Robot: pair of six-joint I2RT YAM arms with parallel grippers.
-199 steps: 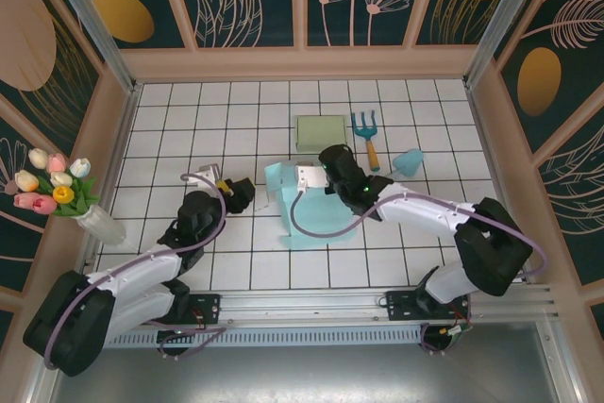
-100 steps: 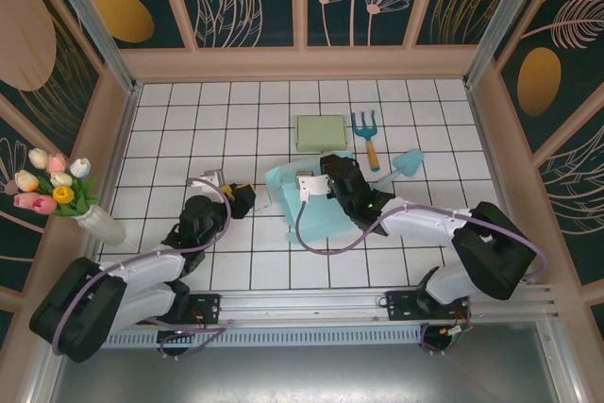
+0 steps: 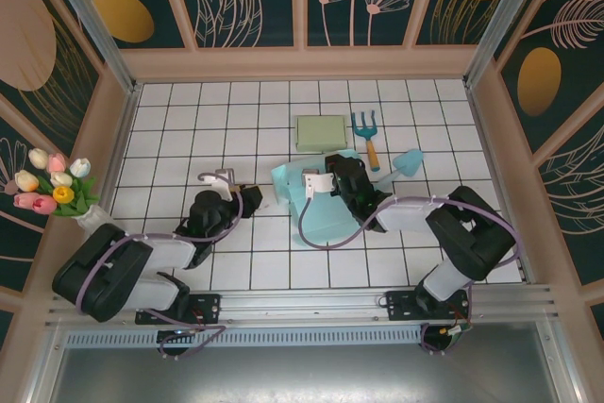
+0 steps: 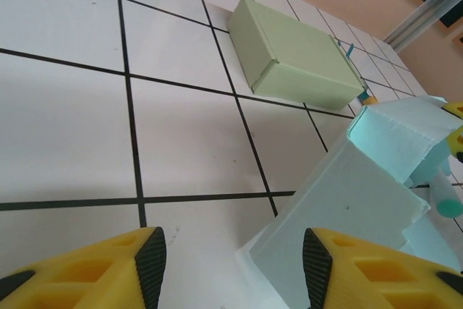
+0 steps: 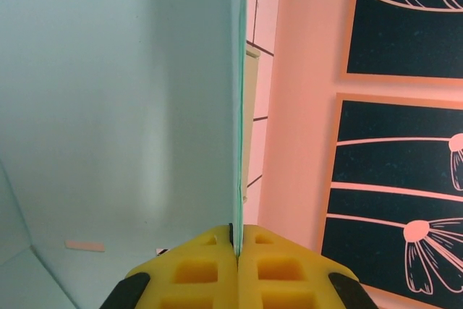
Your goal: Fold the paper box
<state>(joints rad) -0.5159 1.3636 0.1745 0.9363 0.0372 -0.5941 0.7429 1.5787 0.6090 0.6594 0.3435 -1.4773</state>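
The paper box [image 3: 321,214] is pale turquoise and lies half-folded on the white tiled floor in the middle of the top view. My right gripper [image 3: 327,182] is shut on one upright panel at the box's far side. In the right wrist view the thin panel edge [image 5: 237,106] runs straight into the closed gripper [image 5: 237,240]. My left gripper [image 3: 247,198] lies low just left of the box, open. In the left wrist view the gripper [image 4: 233,265] has the box's near corner [image 4: 347,186] reaching in front of the right finger [image 4: 317,265], untouched by the left finger [image 4: 150,262].
A closed pale green box [image 3: 321,131] [image 4: 296,52] lies behind the paper box. A blue hand rake [image 3: 366,137] and a turquoise scoop [image 3: 409,160] lie at the right rear. A vase of tulips [image 3: 57,191] stands at the left wall. Peach walls ring the floor.
My left gripper has slid right, closer to the box, and its jaws have narrowed. My right gripper has shifted a little with the panel and the box has moved slightly right.
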